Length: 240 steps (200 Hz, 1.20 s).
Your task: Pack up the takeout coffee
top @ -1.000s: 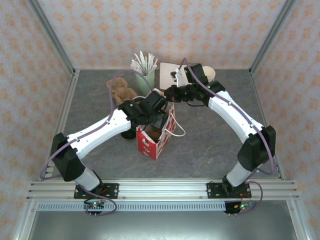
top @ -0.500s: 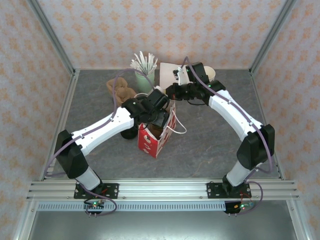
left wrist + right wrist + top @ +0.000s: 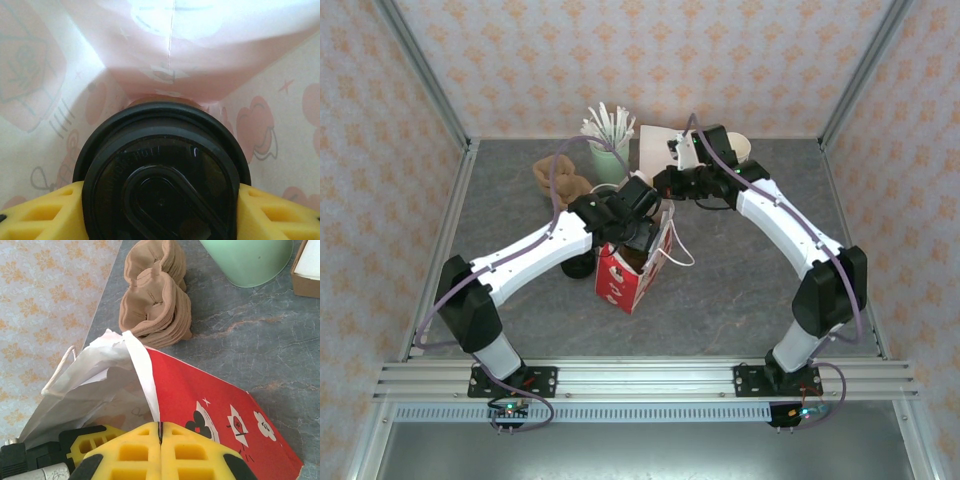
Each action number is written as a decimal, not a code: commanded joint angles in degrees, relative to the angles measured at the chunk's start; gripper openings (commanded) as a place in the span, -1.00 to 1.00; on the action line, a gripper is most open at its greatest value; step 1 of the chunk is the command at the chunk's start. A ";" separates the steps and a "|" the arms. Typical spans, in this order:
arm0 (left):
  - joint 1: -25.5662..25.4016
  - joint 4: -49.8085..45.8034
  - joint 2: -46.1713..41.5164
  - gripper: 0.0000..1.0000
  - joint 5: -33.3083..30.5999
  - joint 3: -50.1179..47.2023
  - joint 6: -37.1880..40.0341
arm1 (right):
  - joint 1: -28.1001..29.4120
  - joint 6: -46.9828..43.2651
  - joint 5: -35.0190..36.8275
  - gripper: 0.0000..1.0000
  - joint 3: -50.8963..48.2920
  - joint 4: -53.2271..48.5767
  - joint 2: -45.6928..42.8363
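Top external, grey marbled table, floral-papered walls, lidded cup in bag

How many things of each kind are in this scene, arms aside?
Bags: 1, red bag
Cups: 3, lidded cup inside the bag, green cup, pale cup
Boxes: 1, box
Stacks: 1, brown stack
Unclear: 1, dark item under the left arm
Total: 7

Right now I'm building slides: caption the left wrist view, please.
Left gripper holds the lidded takeout coffee inside the paper bag.
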 commanded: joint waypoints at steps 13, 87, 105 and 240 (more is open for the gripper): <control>-0.32 -3.95 3.76 0.18 1.61 1.26 2.52 | 1.45 2.45 -4.64 -1.00 2.48 5.14 -0.13; -0.33 -6.31 6.75 0.18 1.76 3.09 0.52 | 1.34 2.75 -5.03 -1.00 0.82 6.68 -1.72; -0.31 -5.96 7.31 0.18 2.00 3.40 -0.41 | 1.26 3.58 -4.34 -1.00 0.46 7.38 -1.98; -0.32 -5.25 12.89 0.18 0.56 5.93 -1.21 | 1.28 6.42 -3.00 -1.00 -4.55 10.71 -5.43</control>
